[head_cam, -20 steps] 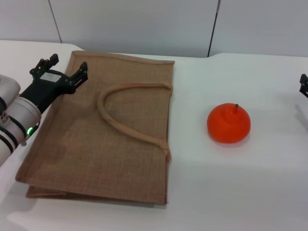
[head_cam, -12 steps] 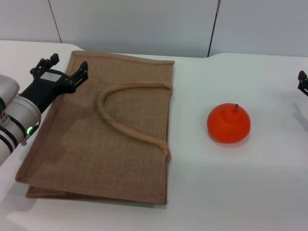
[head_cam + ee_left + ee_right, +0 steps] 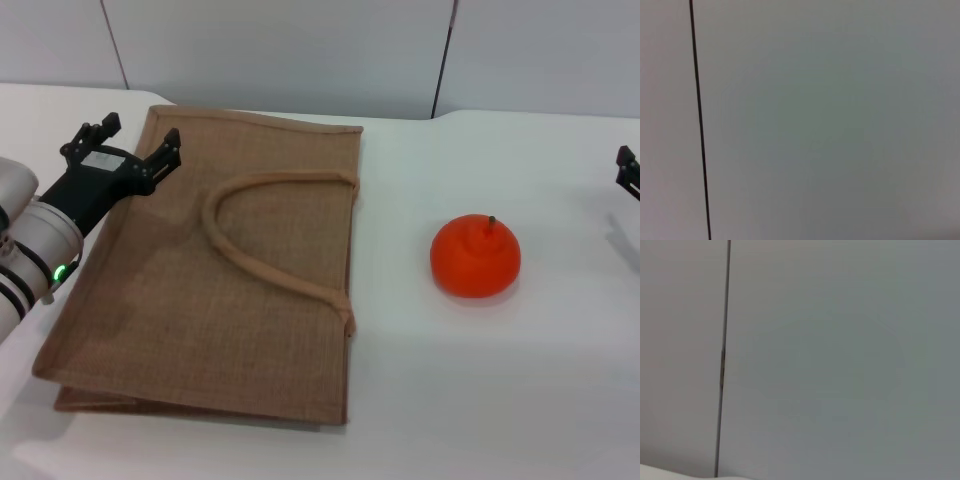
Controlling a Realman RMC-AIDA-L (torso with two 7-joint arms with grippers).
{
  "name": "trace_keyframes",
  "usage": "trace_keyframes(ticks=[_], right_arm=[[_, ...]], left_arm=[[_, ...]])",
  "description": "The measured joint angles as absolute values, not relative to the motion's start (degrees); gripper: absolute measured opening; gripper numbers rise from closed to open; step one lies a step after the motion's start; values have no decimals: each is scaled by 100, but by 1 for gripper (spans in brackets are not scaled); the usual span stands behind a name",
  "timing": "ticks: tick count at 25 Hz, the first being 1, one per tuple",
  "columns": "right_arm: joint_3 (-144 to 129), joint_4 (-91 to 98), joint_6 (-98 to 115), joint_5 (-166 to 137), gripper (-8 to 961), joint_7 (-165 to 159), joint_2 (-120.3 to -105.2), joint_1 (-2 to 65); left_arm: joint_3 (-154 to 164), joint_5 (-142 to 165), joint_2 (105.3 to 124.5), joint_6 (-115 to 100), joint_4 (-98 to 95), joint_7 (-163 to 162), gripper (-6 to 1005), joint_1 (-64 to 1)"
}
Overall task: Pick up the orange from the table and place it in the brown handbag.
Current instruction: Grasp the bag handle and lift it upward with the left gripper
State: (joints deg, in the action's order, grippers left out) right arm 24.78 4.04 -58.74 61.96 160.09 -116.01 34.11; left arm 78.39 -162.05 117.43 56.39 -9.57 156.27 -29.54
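Observation:
The orange sits on the white table right of centre, stem up, untouched. The brown handbag lies flat on the table at the left, one rolled handle looped on top. My left gripper is open and empty, hovering over the bag's far left corner. Only a dark tip of my right gripper shows at the right edge, well right of and beyond the orange. Both wrist views show only a grey wall.
A grey panelled wall runs along the table's far edge. Bare white tabletop lies between the bag and the orange, and in front of both.
The right gripper's tip has shifted slightly farther back at the right edge. The left gripper, the bag and the orange have hardly moved.

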Motion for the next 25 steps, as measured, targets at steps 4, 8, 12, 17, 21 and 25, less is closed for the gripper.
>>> trace_keyframes(ticks=[4, 8, 12, 17, 21, 25], right_arm=[[2475, 404, -5875, 6196, 880, 16009, -11601, 3410], [2465, 410, -5847, 6193, 880, 16001, -11595, 3410], [2461, 443, -5833, 6184, 881, 15997, -11592, 3408], [2452, 457, -5829, 6171, 881, 15994, -11591, 3386], [2452, 460, -5827, 6170, 881, 15993, -11586, 3365], [2446, 468, -5827, 6169, 881, 15990, -11584, 3372]], left_arm=[[7849, -16204, 11742, 5643, -958, 15589, 860, -2976], [8164, -16199, 11682, 5632, -1006, 14968, 860, -3004], [8467, -16142, 11637, 5619, -1098, 14587, 859, -3035], [8532, -15587, 11603, 5550, -1365, 14176, 858, -3011], [8515, -14813, 11525, 5165, -1807, 13388, 854, -2960], [8480, -13933, 11499, 4472, -2628, 12702, 844, -2718]])
